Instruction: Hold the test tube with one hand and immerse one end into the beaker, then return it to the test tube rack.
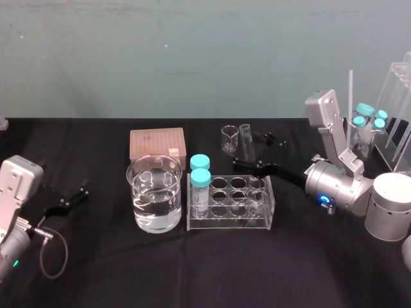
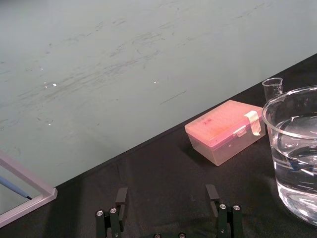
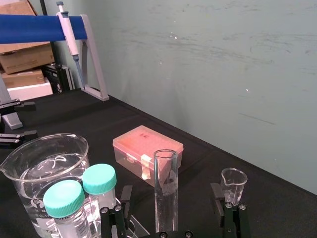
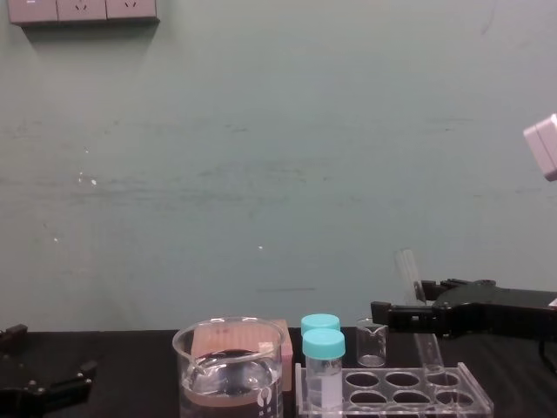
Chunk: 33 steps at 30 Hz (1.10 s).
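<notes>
I can read no text from here. The beaker (image 3: 29,183) carries white markings, too faint for me to make out, and the pink box (image 1: 157,145) shows nothing legible.

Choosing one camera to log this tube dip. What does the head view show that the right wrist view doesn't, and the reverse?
Head view extra: the right arm's silver body with blue glowing ring, teal-capped vials in a glass beaker beside a clear stand, back right. Right wrist extra: a blue-barred pipette stand, brown cardboard boxes. Shared: the large water-filled glass beaker, pink lidded box, long clear test tube, right gripper with jaws open either side of it. Left gripper: parked, far left.
</notes>
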Tool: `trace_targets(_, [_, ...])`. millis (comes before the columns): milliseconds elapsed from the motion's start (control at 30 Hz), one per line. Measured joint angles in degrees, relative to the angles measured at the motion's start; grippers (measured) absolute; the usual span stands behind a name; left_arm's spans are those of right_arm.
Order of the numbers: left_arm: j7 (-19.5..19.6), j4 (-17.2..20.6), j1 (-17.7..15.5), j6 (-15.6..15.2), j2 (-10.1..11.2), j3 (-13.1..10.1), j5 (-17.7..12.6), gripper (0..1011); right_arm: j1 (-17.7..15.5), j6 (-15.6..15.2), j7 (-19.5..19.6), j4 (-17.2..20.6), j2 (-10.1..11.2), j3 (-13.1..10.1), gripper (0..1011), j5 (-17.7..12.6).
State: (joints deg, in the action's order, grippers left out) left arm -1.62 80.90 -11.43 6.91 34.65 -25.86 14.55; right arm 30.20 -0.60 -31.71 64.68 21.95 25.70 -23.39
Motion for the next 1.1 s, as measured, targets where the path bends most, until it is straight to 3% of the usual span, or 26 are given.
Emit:
trace_targets(900, [0.00, 0.00, 0.00, 0.00, 0.00, 0.00, 0.00, 1000, -0.12, 0.00, 0.13, 0.14, 0.08, -0.10, 1002, -0.21])
trace_targets(1100, [0.00, 0.00, 0.00, 0.00, 0.00, 0.00, 0.00, 1000, -0.12, 0.00, 0.16, 0.14, 0.08, -0.10, 870, -0.21])
